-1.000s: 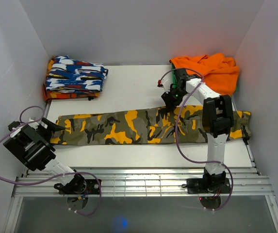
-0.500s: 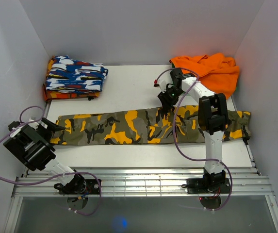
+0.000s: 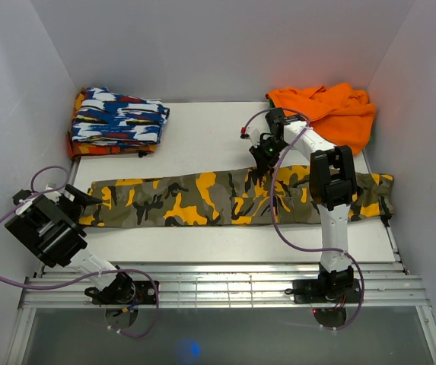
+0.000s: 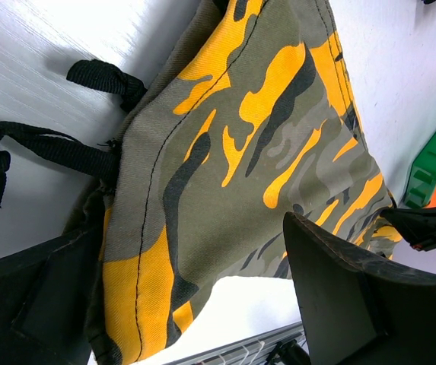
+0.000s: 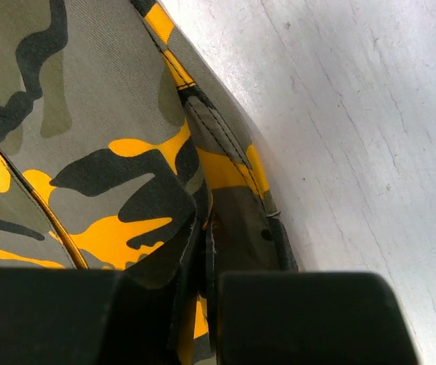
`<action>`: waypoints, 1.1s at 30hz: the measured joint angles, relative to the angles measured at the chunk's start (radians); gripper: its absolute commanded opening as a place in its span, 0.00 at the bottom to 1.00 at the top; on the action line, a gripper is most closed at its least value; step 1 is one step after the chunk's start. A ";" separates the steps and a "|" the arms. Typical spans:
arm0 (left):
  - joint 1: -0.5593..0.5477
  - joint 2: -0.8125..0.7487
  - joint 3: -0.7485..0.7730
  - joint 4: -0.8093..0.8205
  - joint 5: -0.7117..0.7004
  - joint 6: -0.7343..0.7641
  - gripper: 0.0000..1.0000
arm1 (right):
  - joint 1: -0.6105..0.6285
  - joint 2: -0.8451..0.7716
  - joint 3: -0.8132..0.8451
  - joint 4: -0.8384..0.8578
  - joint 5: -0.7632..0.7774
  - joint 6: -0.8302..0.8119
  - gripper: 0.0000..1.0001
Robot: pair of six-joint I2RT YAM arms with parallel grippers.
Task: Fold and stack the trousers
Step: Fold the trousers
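trousers (image 3: 172, 201) lie stretched left to right across the tabletop (image 3: 202, 137). right fingers (image 5: 301, 319) pinch only their far edge; it may slip free when lifted. left fingers (image 4: 354, 296) spread over the left end.

Both arms are built of white tubular links joined by blocky black housings. The left arm (image 3: 50, 228), at the lower left of the top view, and the right arm (image 3: 338, 232), right of centre, each trail a looping purple cable (image 3: 276, 217) and stand on a round black base (image 3: 328, 289). A small green spot (image 3: 267, 150) marks the right wrist. The fingers (image 4: 354, 304) are matte black.
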 measured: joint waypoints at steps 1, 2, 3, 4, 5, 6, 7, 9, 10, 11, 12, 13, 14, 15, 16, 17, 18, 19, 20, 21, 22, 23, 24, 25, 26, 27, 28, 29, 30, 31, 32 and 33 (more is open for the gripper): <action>0.000 0.000 0.000 0.000 0.000 0.000 0.98 | 0.000 0.000 0.000 0.000 0.000 0.000 0.08; 0.000 0.000 0.000 -0.001 -0.001 0.000 0.98 | -0.002 0.000 0.000 0.000 0.000 0.000 0.08; 0.000 0.000 0.001 -0.002 -0.001 -0.001 0.98 | -0.003 0.000 0.000 0.000 0.000 0.000 0.08; -0.001 0.001 0.001 -0.002 -0.002 -0.001 0.98 | -0.004 0.000 0.000 0.000 -0.001 0.000 0.08; -0.001 0.001 0.002 -0.002 -0.002 -0.001 0.98 | -0.006 0.000 0.000 0.000 -0.002 0.000 0.08; -0.001 0.002 0.003 -0.003 -0.003 -0.002 0.98 | -0.008 0.000 0.000 0.000 -0.002 0.000 0.08; -0.002 0.002 0.003 -0.003 -0.005 -0.004 0.98 | -0.009 0.000 0.000 0.000 -0.002 0.000 0.08; -0.003 0.003 0.006 -0.006 -0.008 -0.006 0.98 | -0.013 0.000 0.000 0.000 -0.003 0.000 0.08; -0.003 0.003 0.006 -0.006 -0.010 -0.007 0.98 | -0.014 0.000 0.000 0.000 -0.002 0.000 0.08; -0.003 0.003 0.006 -0.006 -0.010 -0.008 0.98 | -0.016 0.000 0.000 0.001 -0.002 0.000 0.08; -0.004 0.003 0.006 -0.006 -0.011 -0.009 0.98 | -0.016 0.000 0.000 0.001 -0.002 0.000 0.08; -0.004 0.003 0.007 -0.006 -0.012 -0.010 0.98 | -0.016 0.000 0.000 0.001 -0.002 0.000 0.08; -0.004 0.003 0.007 -0.006 -0.012 -0.011 0.98 | -0.017 0.000 0.000 0.001 -0.002 0.000 0.08; -0.004 0.003 0.007 -0.006 -0.013 -0.011 0.98 | -0.017 0.000 0.000 0.001 -0.002 0.000 0.08; -0.004 0.003 0.007 -0.006 -0.013 -0.011 0.98 | -0.018 0.000 -0.002 0.002 -0.002 0.000 0.08; -0.004 0.003 0.007 -0.006 -0.013 -0.011 0.98 | -0.018 0.000 -0.002 0.002 -0.002 0.000 0.08; -0.004 0.003 0.007 -0.006 -0.013 -0.011 0.98 | -0.018 0.000 -0.002 0.002 -0.002 0.000 0.08; -0.004 0.003 0.007 -0.006 -0.013 -0.011 0.98 | -0.019 0.000 -0.003 0.003 -0.002 0.000 0.09; -0.004 0.003 0.007 -0.006 -0.013 -0.011 0.98 | -0.020 0.000 -0.005 0.003 -0.002 0.000 0.10; -0.004 0.003 0.007 -0.006 -0.013 -0.011 0.98 | -0.022 0.000 -0.006 0.003 -0.002 0.000 0.08; -0.004 0.003 0.007 -0.006 -0.013 -0.011 0.98 | -0.024 0.000 -0.006 0.004 -0.002 0.000 0.08; -0.004 0.003 0.007 -0.006 -0.013 -0.011 0.98 | -0.026 0.000 -0.006 0.003 -0.002 0.000 0.08; -0.004 0.003 0.007 -0.006 -0.013 -0.011 0.98 | -0.027 -0.001 -0.007 0.004 -0.002 0.000 0.08; -0.004 0.003 0.007 -0.006 -0.013 -0.011 0.98 | -0.029 -0.002 -0.008 0.005 -0.002 0.000 0.08; -0.004 0.003 0.007 -0.006 -0.013 -0.011 0.98 | -0.031 -0.003 -0.012 0.008 -0.003 0.000 0.08; -0.004 0.003 0.007 -0.006 -0.013 -0.011 0.98 | -0.032 -0.003 -0.015 0.009 -0.003 0.000 0.08; -0.004 0.003 0.007 -0.006 -0.013 -0.011 0.98 | -0.034 -0.003 -0.017 0.010 -0.004 0.001 0.08; -0.004 0.003 0.007 -0.006 -0.013 -0.011 0.98 | -0.034 -0.003 -0.018 0.011 -0.006 0.001 0.08; -0.004 0.003 0.007 -0.006 -0.013 -0.012 0.98 | -0.035 -0.003 -0.019 0.011 -0.006 0.001 0.08; -0.004 0.003 0.007 -0.006 -0.013 -0.012 0.98 | -0.035 -0.003 -0.019 0.011 -0.006 0.001 0.08; -0.004 0.003 0.007 -0.006 -0.013 -0.011 0.98 | -0.035 -0.003 -0.019 0.011 -0.006 0.001 0.08; -0.004 0.003 0.007 -0.006 -0.013 -0.012 0.98 | -0.035 -0.003 -0.020 0.013 -0.006 0.001 0.08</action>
